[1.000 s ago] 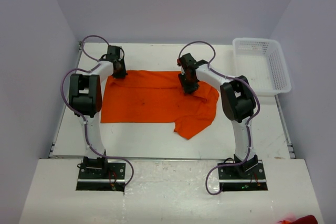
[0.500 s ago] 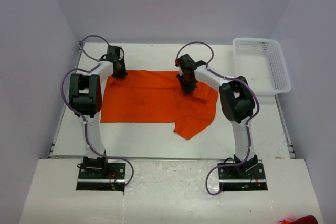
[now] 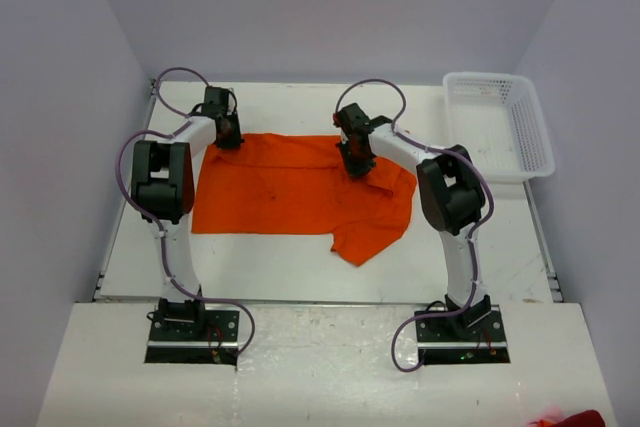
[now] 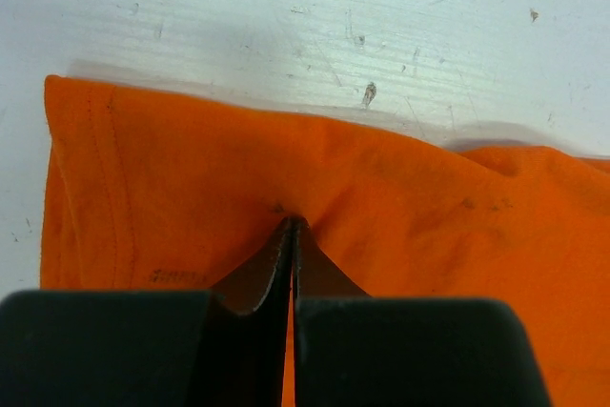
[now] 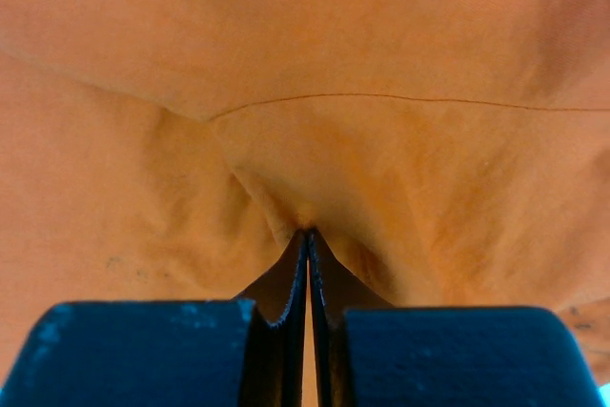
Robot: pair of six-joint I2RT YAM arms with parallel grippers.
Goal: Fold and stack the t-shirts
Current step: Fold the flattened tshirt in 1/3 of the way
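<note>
Left gripper [image 3: 226, 139] pinches the orange t-shirt [image 3: 290, 192] at its upper-left corner, centre frame on a scuffed white table [image 3: 280, 272]; right gripper [image 3: 357, 165] pinches folds below its upper edge. Left wrist: jaws pressed on wrinkled cloth, stitched hem, tiny print illegible. Right wrist: jaws clamp soft folds.

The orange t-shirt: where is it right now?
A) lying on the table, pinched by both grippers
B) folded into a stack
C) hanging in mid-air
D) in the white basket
A: the t-shirt lies spread on the table, with the left gripper and right gripper each shut on its cloth.
</note>
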